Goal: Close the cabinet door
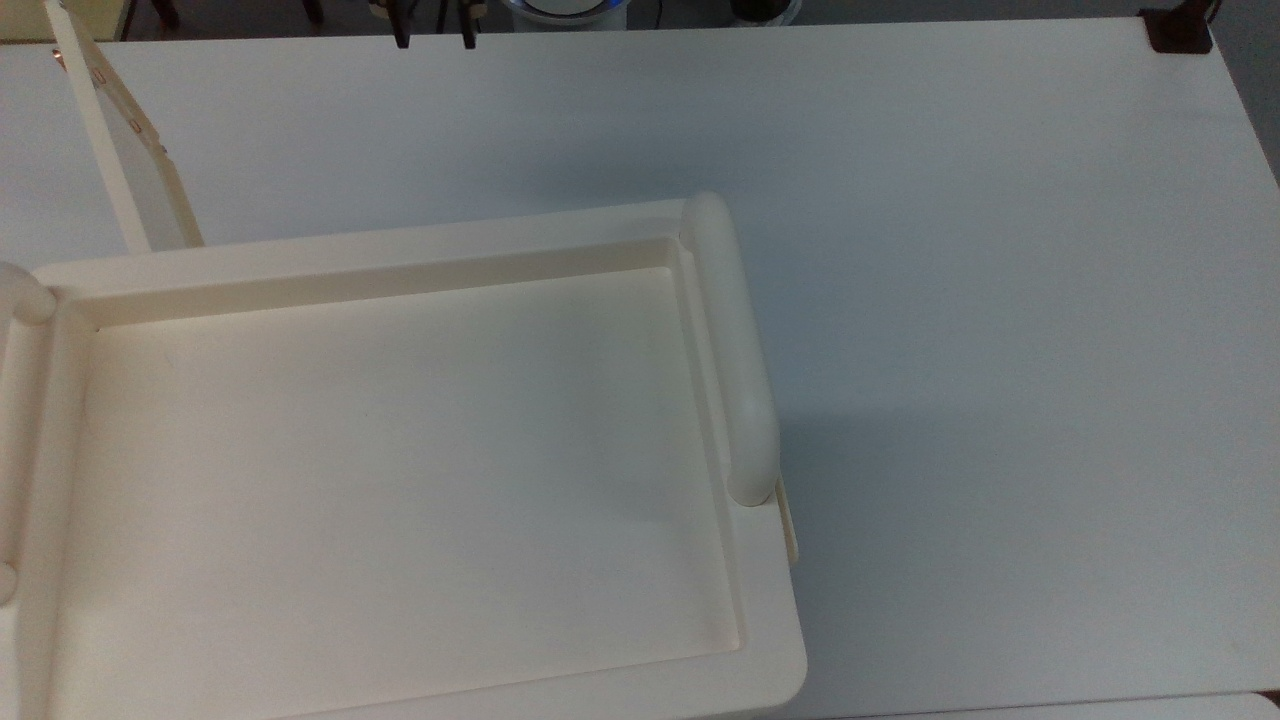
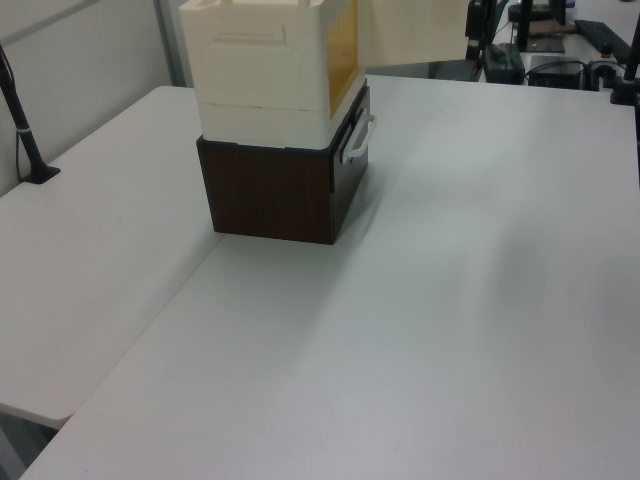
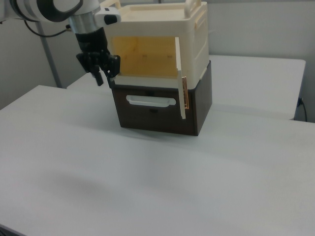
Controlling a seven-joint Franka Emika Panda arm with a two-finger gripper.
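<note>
The cream cabinet (image 1: 400,255) (image 3: 196,39) (image 2: 260,60) stands on a dark brown drawer box. Its cabinet door (image 1: 135,165) (image 3: 182,78) (image 2: 410,30) is swung wide open and stands roughly square to the front, leaving the yellowish inside in sight. In the top view the door sticks out at the upper left. My gripper (image 1: 434,40) (image 3: 105,76) hangs in front of the cabinet, fingers pointing down, open and holding nothing. In the right view it is at the left end of the opening, with the door at the right end, well apart.
The brown drawer box (image 3: 197,108) (image 2: 265,190) has a white handle (image 3: 150,102) on its front. The white table (image 1: 1000,300) stretches wide around it. A dark clamp (image 1: 1180,30) sits at the top view's upper right corner, a black post (image 2: 25,130) at the left view's left.
</note>
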